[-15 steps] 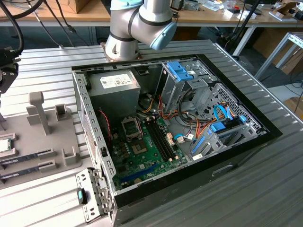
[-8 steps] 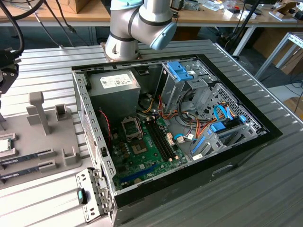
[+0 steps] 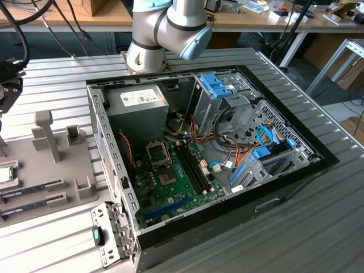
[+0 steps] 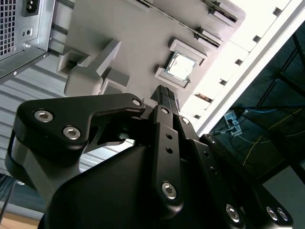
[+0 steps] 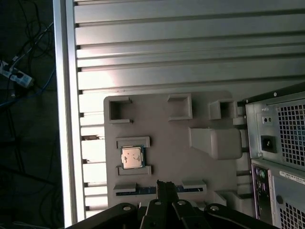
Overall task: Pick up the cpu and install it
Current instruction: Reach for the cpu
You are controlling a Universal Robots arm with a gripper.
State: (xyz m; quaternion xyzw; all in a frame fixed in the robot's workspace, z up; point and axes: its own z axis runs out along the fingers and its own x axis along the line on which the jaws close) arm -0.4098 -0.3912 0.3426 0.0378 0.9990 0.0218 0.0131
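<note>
Exterior view, bench layout: your cpu [image 3: 4,174] lies at the far left edge of the frame, flat in its nest on the grey fixture tray [image 3: 62,165]. It is well apart from the open computer case [image 3: 108,142] that takes up the centre and right. The socket [image 3: 158,153] sits on the green motherboard [image 3: 176,187] near the middle of the case. The arm [image 3: 165,28] rises at upper centre. Two memory sticks [image 3: 28,187] lie in slots at lower left, near the chip.

In both wrist views the cpu [image 5: 131,157] [image 4: 182,67] shows its silvery top, held between two raised lips of the tray. Your gripper [image 5: 165,185] [image 4: 164,95] hangs over the tray with its fingers pressed together and nothing between them. Its tip is near the chip and apart from it.
</note>
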